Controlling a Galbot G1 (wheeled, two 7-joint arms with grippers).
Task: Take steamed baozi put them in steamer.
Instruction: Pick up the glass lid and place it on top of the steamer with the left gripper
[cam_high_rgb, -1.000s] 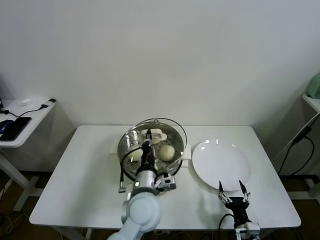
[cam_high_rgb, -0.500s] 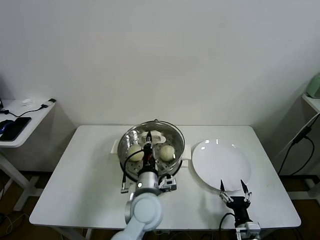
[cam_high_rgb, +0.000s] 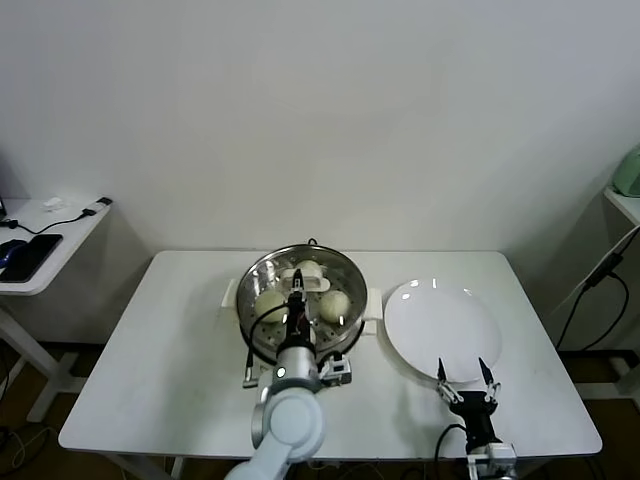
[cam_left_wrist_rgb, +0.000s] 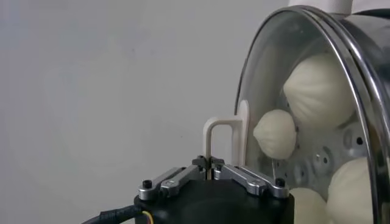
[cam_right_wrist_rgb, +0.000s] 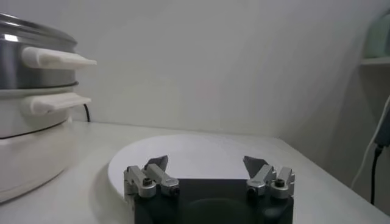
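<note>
The robot's rounded pale-grey left arm (cam_high_rgb: 288, 420) is showing a black cable, and both black hands, left (cam_left_wrist_rgb: 210, 173) and right (cam_right_wrist_rgb: 206, 172), are carrying silvery, black-screwed finger links.

A white table (cam_high_rgb: 150, 380) carried 2 things. The steamer (cam_high_rgb: 262, 340) stood on it near the middle, toward the back edge. A flat white plate (cam_high_rgb: 440, 325) lay just beside the steamer, on the robot's right.
</note>
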